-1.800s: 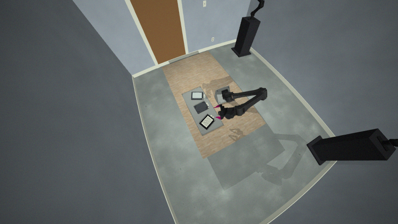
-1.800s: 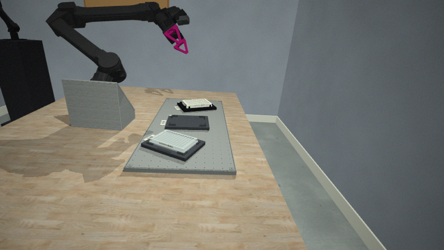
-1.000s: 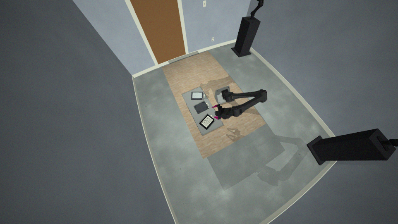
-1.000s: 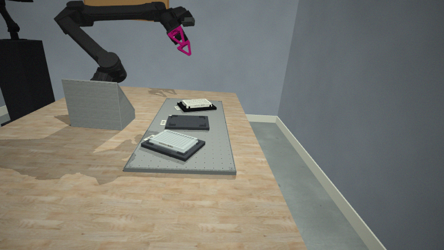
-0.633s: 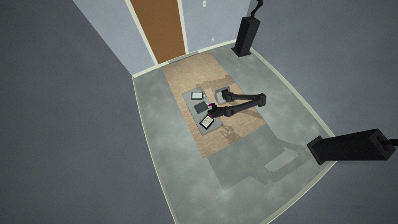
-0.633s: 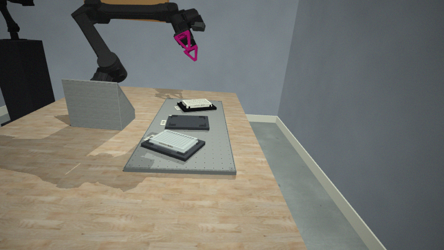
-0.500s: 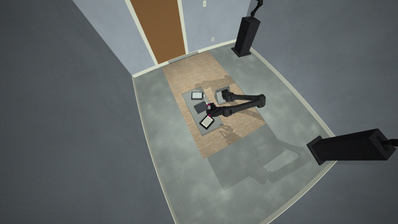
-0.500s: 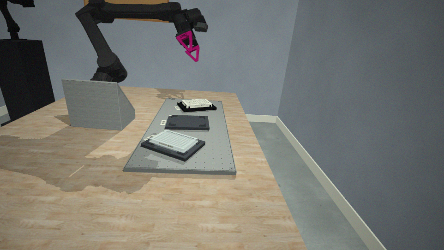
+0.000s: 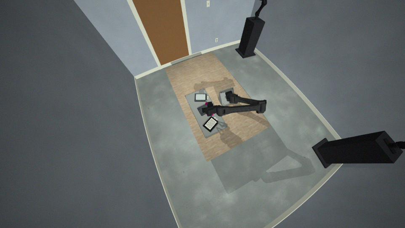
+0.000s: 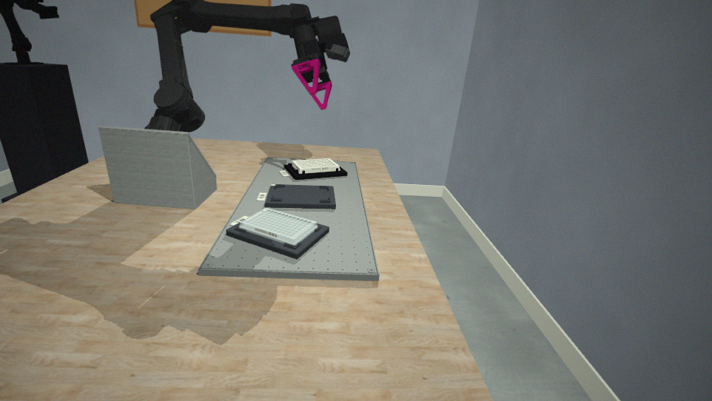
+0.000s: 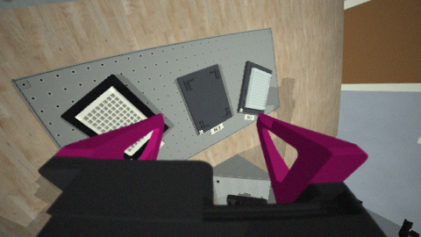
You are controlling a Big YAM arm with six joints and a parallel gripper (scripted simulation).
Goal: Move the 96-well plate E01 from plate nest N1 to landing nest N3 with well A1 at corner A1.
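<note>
A grey perforated deck [image 10: 343,239] carries three dark nests in a row. The near nest holds a white 96-well plate [image 10: 277,227], turned at an angle to the deck. It also shows in the wrist view [image 11: 110,113] and from above [image 9: 210,123]. The middle nest [image 10: 300,196] is empty, with corner locators [image 11: 205,97]. The far nest holds a second white plate [image 10: 314,166], also in the wrist view [image 11: 256,89] and from above [image 9: 200,96]. The nest and plate labels are too small to read. My gripper [image 10: 316,94], with magenta fingers, is open and empty, high above the middle nest [image 11: 210,118].
A grey wedge-shaped block [image 10: 152,166] stands on the wooden table left of the deck, in front of the arm's base. A black pedestal [image 10: 35,119] stands at the far left. The table's right edge runs close to the deck.
</note>
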